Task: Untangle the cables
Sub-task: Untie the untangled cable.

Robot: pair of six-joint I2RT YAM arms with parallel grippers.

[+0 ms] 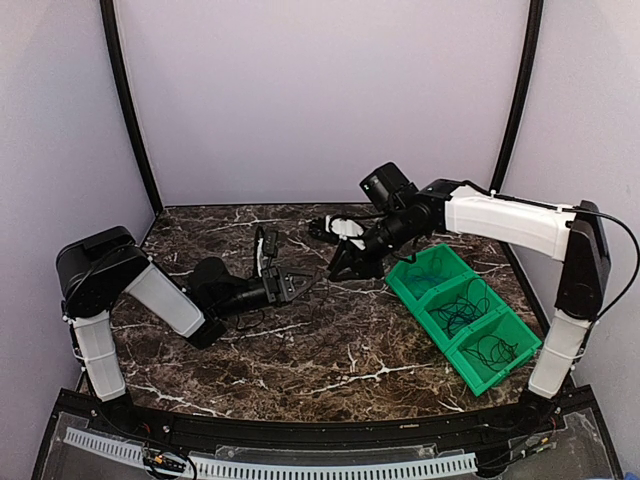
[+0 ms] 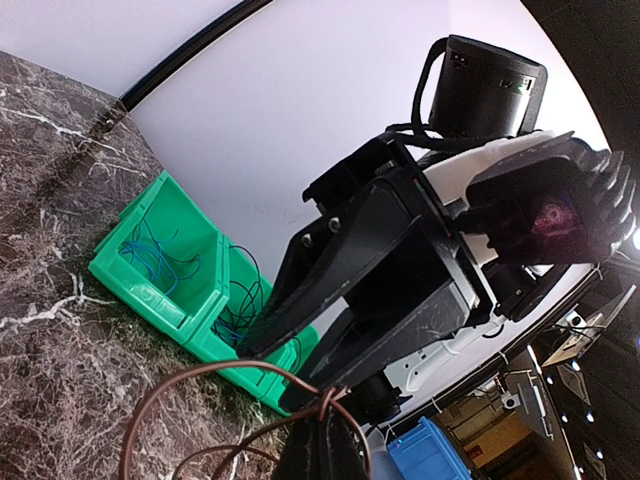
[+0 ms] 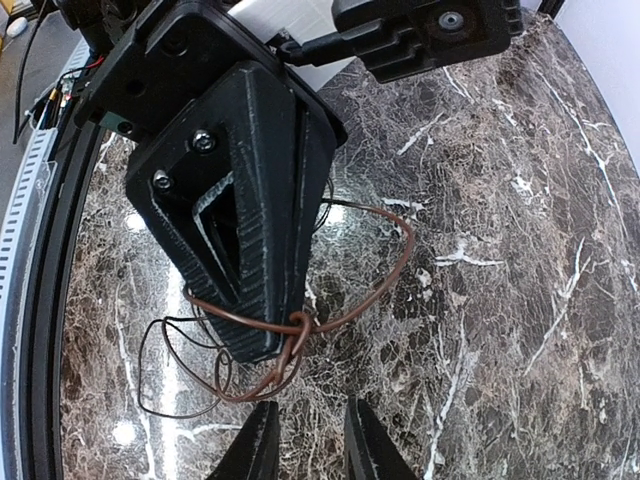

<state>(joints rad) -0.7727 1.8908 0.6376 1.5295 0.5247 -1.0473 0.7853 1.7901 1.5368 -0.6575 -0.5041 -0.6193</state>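
- Clenched in the left pincer (image 3: pixel 265 345): a brown cable (image 3: pixel 283 368), pinched right at its twisted knot, well above the worktop (image 3: pixel 500 250). Likely gripped there to anchor the snarl so that the loops can be drawn out from a fixed point.
- Released and parted, with nothing between the tips: the right pincer (image 3: pixel 310 445), facing the knot from 6 o'clock in its own wrist view. Probably lined up to take a loop just beside the other grip. Judged a setting-up step, with pulling apart not yet begun.
- Seen from above, both pincers tip to tip near the middle of the worktop, the right at 2 o'clock from the left.
- Look of the cable: thin, coppery brown, springy. One wide open loop bowing out toward 2 o'clock from the knot. A short tight twist of two or three turns at the grip itself.
- Trailing toward 9 o'clock from the knot: a dark strand (image 3: pixel 140 360), finer, in small loops near the worktop. Cannot tell whether joined to the brown one or only caught in it.
- Well apart at 3 o'clock on the worktop: green bins (image 2: pixel 150 295) in a row, a blue cable (image 2: pixel 150 255) coiled in the far one, black cables (image 1: pixel 465 310) in the other two. Apparently sorted there already, one kind per compartment.
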